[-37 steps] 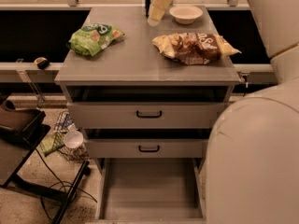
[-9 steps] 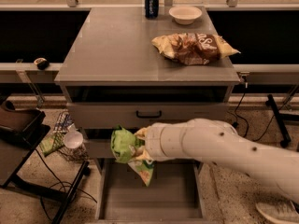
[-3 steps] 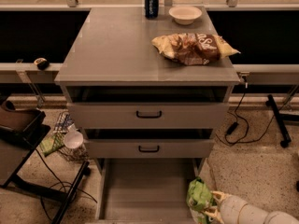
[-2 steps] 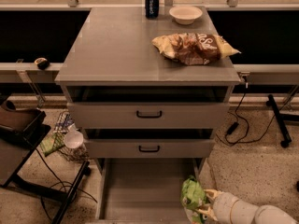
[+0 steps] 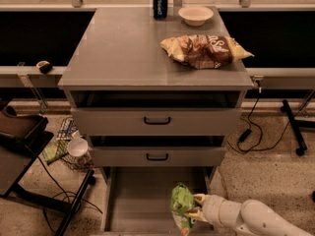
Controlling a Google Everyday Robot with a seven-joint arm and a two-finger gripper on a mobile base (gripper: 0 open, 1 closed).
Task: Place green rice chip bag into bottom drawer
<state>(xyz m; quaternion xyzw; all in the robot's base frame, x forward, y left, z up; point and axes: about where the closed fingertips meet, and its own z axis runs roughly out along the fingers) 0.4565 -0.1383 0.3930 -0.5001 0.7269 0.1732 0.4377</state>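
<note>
The green rice chip bag (image 5: 181, 204) is held upright over the right part of the open bottom drawer (image 5: 140, 195), a flat grey tray pulled out below the cabinet. My gripper (image 5: 196, 208) comes in from the lower right on a white arm (image 5: 251, 219) and is shut on the bag's right side. The bag's lower end is cut off by the bottom edge of the view, so I cannot tell if it touches the drawer floor.
Two upper drawers with black handles (image 5: 157, 120) sit above, slightly open. On the cabinet top lie a brown-and-yellow chip bag (image 5: 204, 49), a blue can (image 5: 160, 3) and a white bowl (image 5: 196, 14). A dark chair (image 5: 22, 151) and a wire basket (image 5: 69, 146) stand at the left; cables lie at the right.
My gripper has carried the green bag leftward from beside the drawer's right edge to over the drawer's inside.
</note>
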